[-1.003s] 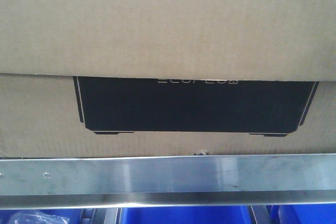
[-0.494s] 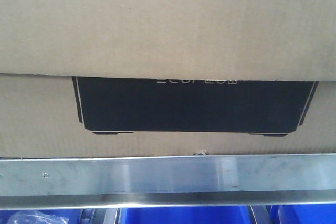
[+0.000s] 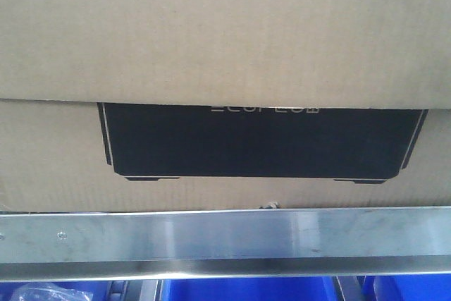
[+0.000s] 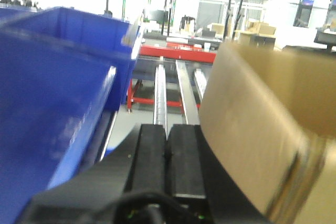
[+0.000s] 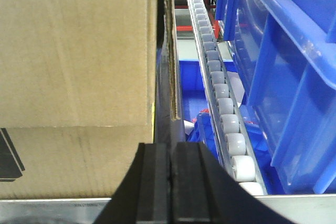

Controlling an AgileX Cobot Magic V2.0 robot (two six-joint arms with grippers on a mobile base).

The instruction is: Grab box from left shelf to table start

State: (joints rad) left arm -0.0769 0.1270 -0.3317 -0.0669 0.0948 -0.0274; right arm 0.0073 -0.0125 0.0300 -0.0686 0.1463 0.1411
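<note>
Warehouse hall is seen past the left wrist: bright ceiling lights, a red steel frame [image 4: 170,52], cartons far off, all blurred.

Front view is filled by the box [image 3: 225,33], brown corrugated card. A black panel [image 3: 261,142] edged by a thin white line is printed on it. The panel's top edge and part of its small white lettering are covered by an upper cardboard layer. Directly below, the left shelf [image 3: 225,241] is marked by its brushed silver rail, with one screw noted near the left end. The box's lower edge is met by the rail's top. Blue bins [image 3: 239,290] are glimpsed under the rail, and a crumpled clear bag [image 3: 35,292] at the lower left corner.

Left gripper [image 4: 167,128]: the black pads are pressed flat together with only a thin seam between them, and nothing is held. It is placed between a left-hand bin [image 4: 52,103] and the box's side on its right. The card is close, but contact cannot be judged. Metal tracks [image 4: 160,93] are seen ahead.

Right gripper [image 5: 169,148]: the pads are likewise closed on each other and empty. The box is recorded at its upper left, with a grey roller track [image 5: 220,108] and a right-hand bin [image 5: 283,77] at its right.
</note>
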